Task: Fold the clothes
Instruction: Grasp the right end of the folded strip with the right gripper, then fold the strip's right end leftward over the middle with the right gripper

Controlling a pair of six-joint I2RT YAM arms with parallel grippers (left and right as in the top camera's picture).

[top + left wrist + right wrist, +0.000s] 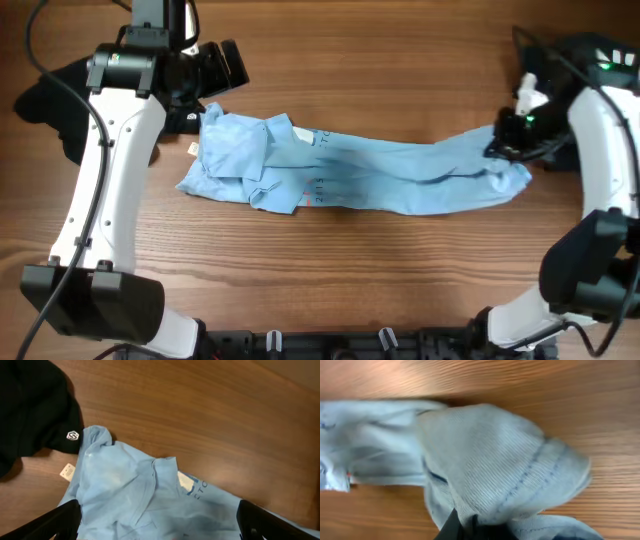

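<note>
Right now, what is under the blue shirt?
The wooden table and a black garment show around the blue shirt. A white tag lies at its edge. Anything beneath the cloth itself is covered, so I cannot tell.

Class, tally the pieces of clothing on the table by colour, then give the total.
Light blue shirt: 1
Black garments: 2
Total: 3
</note>
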